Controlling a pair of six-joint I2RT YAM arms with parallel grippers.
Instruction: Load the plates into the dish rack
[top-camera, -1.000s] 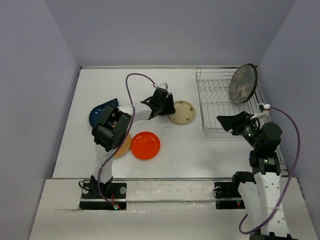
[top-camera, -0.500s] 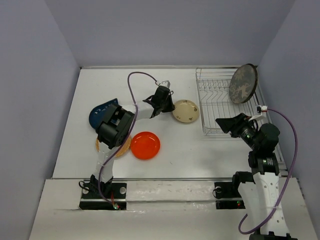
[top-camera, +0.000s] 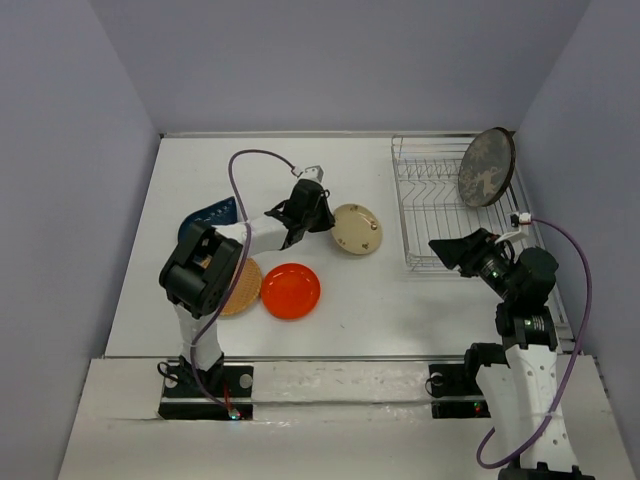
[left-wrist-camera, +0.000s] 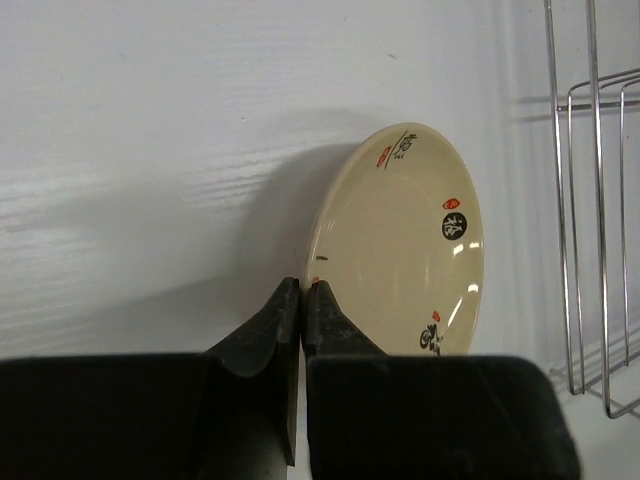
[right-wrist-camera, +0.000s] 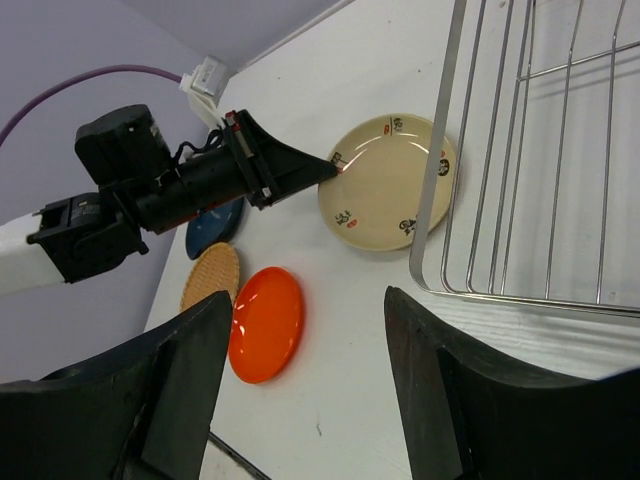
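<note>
The left gripper (top-camera: 326, 218) is clenched on the near-left rim of the small cream plate (top-camera: 360, 230). In the left wrist view its two fingers (left-wrist-camera: 268, 335) sit almost together, with the thin edge of the plate (left-wrist-camera: 405, 235) pinched at their tips. From there the plate extends right and away from the gripper. It looks tipped up at the held edge and casts a shadow on the table (top-camera: 380, 310). I cannot tell whether its far edge touches the surface.

The plate lies near the middle of the table, just left of the dish rack (top-camera: 430, 215) — in the right wrist view its right edge (right-wrist-camera: 390, 180) reaches the rack's near-left corner wire (right-wrist-camera: 437, 180).

The right gripper (top-camera: 447, 250) hovers at the rack's near edge, released, its fingers (right-wrist-camera: 185, 385) spread wide with nothing between them.

The grey deer-pattern plate (top-camera: 486, 168) stands on edge at the far right of the rack. On the table to the left and nearer lie the orange-red plate (top-camera: 291, 290) and, just beside it, the tan waffle plate (top-camera: 243, 288), partly under the left arm. The dark blue plate (top-camera: 200, 218) lies farther left, also partly hidden by the arm.
</note>
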